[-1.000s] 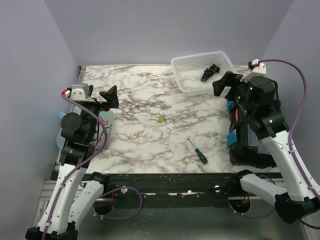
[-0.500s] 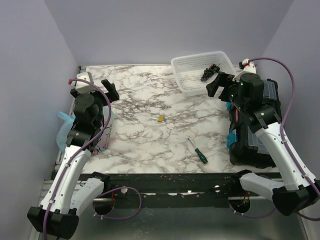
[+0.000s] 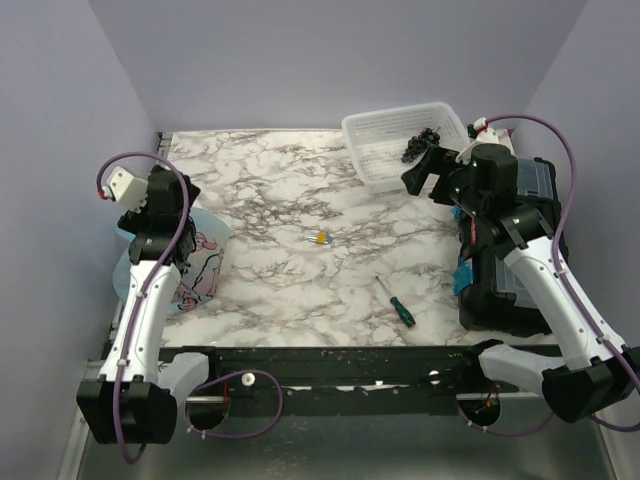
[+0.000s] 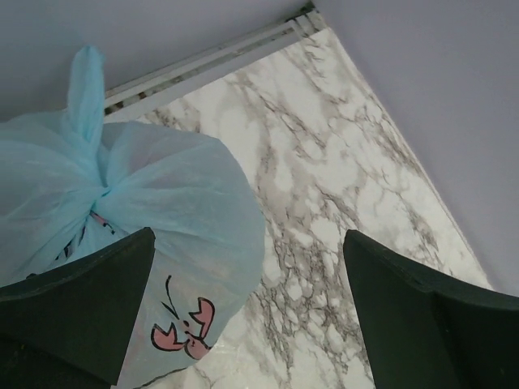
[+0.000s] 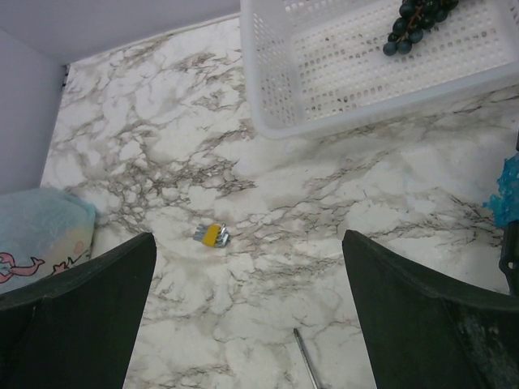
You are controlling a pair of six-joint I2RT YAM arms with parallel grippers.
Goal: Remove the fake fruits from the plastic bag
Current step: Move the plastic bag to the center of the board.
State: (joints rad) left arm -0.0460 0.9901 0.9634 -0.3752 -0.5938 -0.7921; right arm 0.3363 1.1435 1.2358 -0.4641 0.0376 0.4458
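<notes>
The plastic bag (image 3: 197, 262) is light blue with pink and dark print and lies at the table's left edge. It also shows in the left wrist view (image 4: 138, 194), knotted shut at the top, and in the right wrist view (image 5: 40, 235). No fake fruits show but the grapes in the basket; what the bag holds is hidden. My left gripper (image 3: 176, 200) is open and empty above the bag's far end (image 4: 247, 243); its left finger is over the bag and its right finger over bare table. My right gripper (image 3: 424, 170) is open and empty, raised near the basket's near corner (image 5: 247, 239).
A white lattice basket (image 3: 380, 150) holding a dark grape bunch (image 3: 420, 143) stands at the back right. A tiny yellow bit (image 3: 320, 238) lies mid-table and a green-handled screwdriver (image 3: 397, 303) nearer the front. A black case (image 3: 515, 270) fills the right edge. Walls close in on the left and right.
My left arm has swung left and down, so its gripper now hangs over the bag, which shows more fully. My right gripper has moved a little left, nearer the basket.
</notes>
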